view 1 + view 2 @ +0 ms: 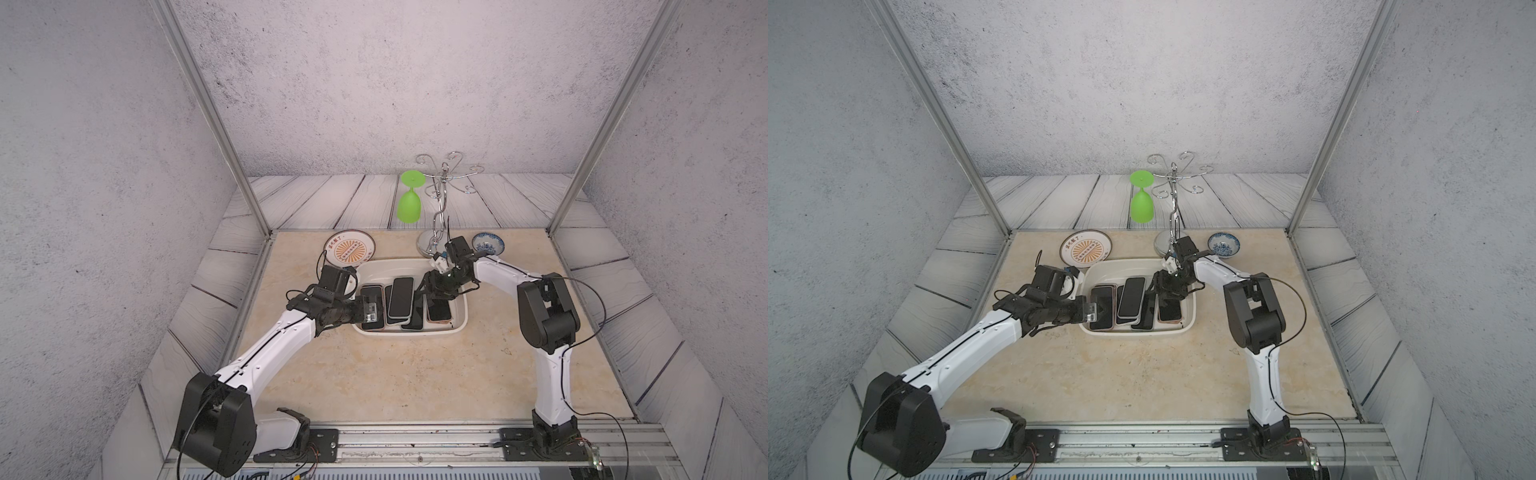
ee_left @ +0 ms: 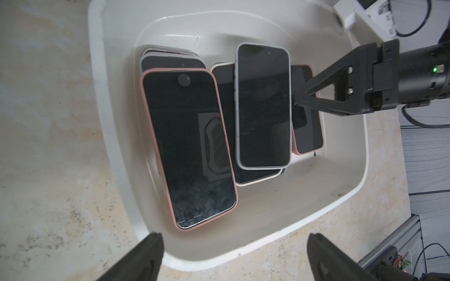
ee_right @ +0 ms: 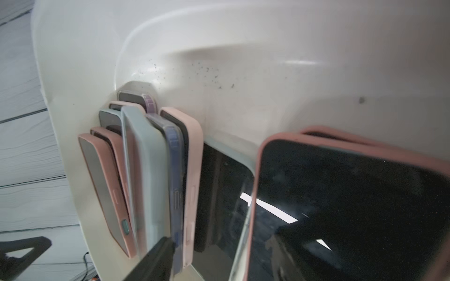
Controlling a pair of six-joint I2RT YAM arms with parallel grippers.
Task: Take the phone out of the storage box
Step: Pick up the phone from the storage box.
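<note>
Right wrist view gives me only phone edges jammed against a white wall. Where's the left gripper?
Observer: The left gripper hangs open over the storage box's left rim, holding nothing.
Operator: Which phone is topmost?
Observer: A grey-cased phone, screen up, on the middle pile.
Operator: Anything behind the box?
Observer: An orange-patterned plate sits just behind its far rim.
</note>
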